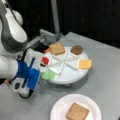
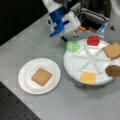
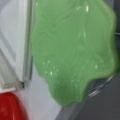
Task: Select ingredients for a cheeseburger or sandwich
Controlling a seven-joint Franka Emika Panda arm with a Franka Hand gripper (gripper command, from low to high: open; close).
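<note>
**Ana:** Ingredients: where are they?

**Ben:** One toast square (image 2: 41, 76) lies on the paper plate (image 2: 25, 85), as the sandwich's bottom. On the white tray (image 2: 75, 67), each in its own slot: one toast (image 2: 112, 50), one patty (image 2: 113, 70), one cheese (image 2: 87, 77), one red disc (image 2: 93, 40), one green leaf (image 2: 73, 46).

**Ana:** And the gripper (image 2: 68, 37)?

**Ben:** Right above the leaf. I cannot tell if its fingers are open or closed.

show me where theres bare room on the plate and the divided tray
The white paper plate is bare all around the single toast square. On the divided tray, the wedge between the green leaf and the cheese square is free. The leaf's side is crowded: the gripper hangs close above.
</note>
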